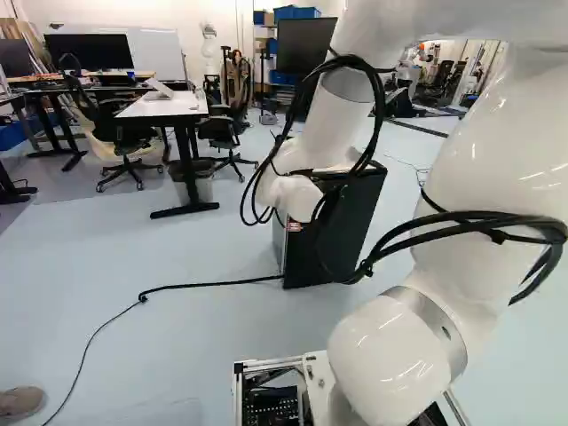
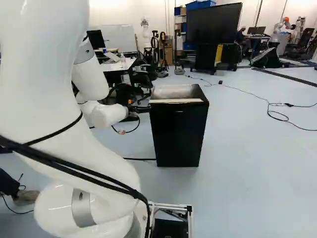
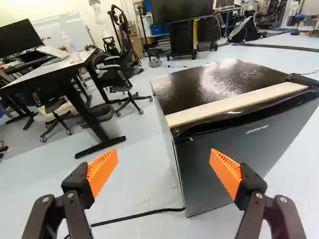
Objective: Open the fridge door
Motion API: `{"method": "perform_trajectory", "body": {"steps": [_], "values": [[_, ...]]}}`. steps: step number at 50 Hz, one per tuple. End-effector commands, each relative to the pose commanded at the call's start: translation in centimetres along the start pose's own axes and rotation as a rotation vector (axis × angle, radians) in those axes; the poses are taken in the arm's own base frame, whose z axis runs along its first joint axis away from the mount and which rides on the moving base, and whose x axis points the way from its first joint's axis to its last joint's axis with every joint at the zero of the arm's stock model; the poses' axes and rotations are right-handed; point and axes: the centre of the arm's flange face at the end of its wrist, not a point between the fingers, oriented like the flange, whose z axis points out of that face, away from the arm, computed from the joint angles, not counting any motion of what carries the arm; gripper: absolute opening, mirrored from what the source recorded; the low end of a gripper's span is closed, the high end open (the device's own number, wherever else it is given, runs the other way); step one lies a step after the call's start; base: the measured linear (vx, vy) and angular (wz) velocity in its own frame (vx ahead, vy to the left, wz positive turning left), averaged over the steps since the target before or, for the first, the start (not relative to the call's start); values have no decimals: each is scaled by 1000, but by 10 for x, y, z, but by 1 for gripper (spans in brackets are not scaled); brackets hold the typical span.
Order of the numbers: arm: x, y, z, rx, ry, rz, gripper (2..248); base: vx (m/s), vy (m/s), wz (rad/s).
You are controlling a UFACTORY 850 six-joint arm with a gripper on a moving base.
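Gripper (image 3: 164,157), spread and empty, faces the side edge of the closed door (image 3: 229,167) of the fridge (image 3: 212,87), presumably to grasp it.

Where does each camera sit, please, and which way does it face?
Left base view: behind the arm to its left, facing ahead, slightly down, at the fridge; arm right of middle.
Right base view: behind it to its right, likewise; arm left of middle.
Wrist view: on the wrist, facing along the open gripper; arm unseen.
All three share the fridge.
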Motion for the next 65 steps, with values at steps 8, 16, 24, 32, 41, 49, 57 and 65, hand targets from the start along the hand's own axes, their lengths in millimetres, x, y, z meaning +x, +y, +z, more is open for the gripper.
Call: {"method": "perform_trajectory", "body": {"steps": [8,16,24,32,41,49,57,65], "values": [[-7,-9,10,-31,-13,19,247,0,0,0],[-14,-17,21,-64,-25,37,247,0,0,0],[-22,-26,33,-99,-33,55,247,0,0,0],[-30,-35,44,-136,-31,73,247,0,0,0],[-37,-43,60,-184,-20,94,247,0,0,0],[-44,-47,75,-234,-6,116,247,0,0,0],[-50,-49,89,-290,10,139,247,0,0,0],[-53,-46,96,-347,29,162,247,0,0,0]]}}
